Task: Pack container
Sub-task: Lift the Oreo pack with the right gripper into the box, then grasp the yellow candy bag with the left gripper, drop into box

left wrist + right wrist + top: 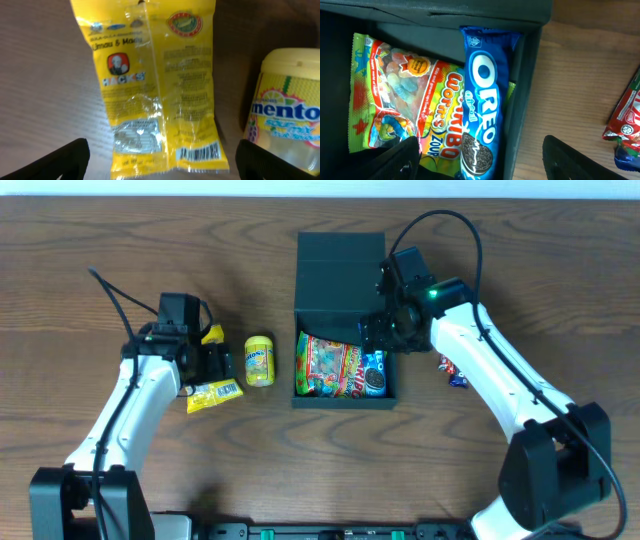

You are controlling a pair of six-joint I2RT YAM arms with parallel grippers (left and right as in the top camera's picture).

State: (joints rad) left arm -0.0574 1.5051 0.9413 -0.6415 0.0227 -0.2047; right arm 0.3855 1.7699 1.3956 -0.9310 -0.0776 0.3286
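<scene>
The dark teal-green container (345, 315) sits at the table's centre with its flap lid open toward the back. Inside lie a colourful gummy-worm bag (328, 366) and a blue Oreo pack (374, 373); both show in the right wrist view, bag (400, 105) and Oreo pack (482, 100). My right gripper (385, 328) is open and empty above the box's right side (480, 160). My left gripper (215, 365) is open and empty over a yellow Hacks candy packet (213, 394), which shows in the left wrist view (155, 85). A yellow Mentos tub (259, 360) lies beside it (287, 107).
A red and blue wrapped snack (452, 372) lies on the wood right of the container, also in the right wrist view (625, 120). The yellow Hacks packet's far end shows beyond the left gripper.
</scene>
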